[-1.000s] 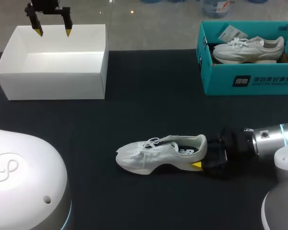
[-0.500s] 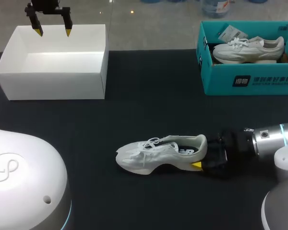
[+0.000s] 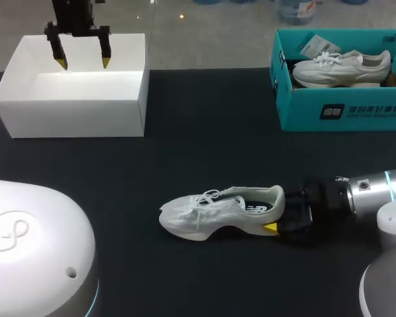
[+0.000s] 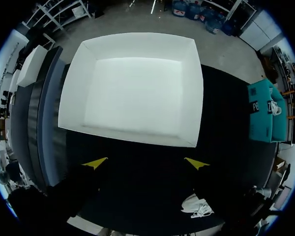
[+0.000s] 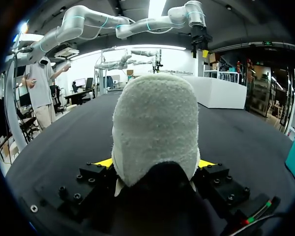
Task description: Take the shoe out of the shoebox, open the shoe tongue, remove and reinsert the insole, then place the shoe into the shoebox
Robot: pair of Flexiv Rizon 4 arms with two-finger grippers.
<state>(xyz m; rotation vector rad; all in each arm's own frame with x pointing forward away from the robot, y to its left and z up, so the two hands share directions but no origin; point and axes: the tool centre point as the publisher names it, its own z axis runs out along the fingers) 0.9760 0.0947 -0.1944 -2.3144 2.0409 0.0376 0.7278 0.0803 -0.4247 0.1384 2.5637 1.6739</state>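
Across the frame, table [image 3: 204,158]: dark top carrying both boxes and the loose shoe.
White box [image 3: 72,119]: upper left of the head view, open-topped, nothing inside. In the left wrist view its near wall [image 4: 132,135] lies just ahead of the fingertips.
Teal shoebox [image 3: 343,112]: upper right, open, with a second pale shoe [image 3: 340,67] lying in it, toe to the left.
Shoe [image 3: 218,210]: out of the shoebox, lower middle of the frame, standing on its sole on the table. Its toe points left, its heel right, and the laces are loose on top.
Right gripper [image 3: 280,210]: comes in from the lower right edge, low to the table, clamped on the shoe's heel. In the right wrist view the heel [image 5: 155,128] fills the gap, with a yellow tip against each side.
Left gripper [image 3: 84,63]: upper left, high by the white box's near wall, fingers pointing down, spread wide and holding nothing [image 4: 145,163].
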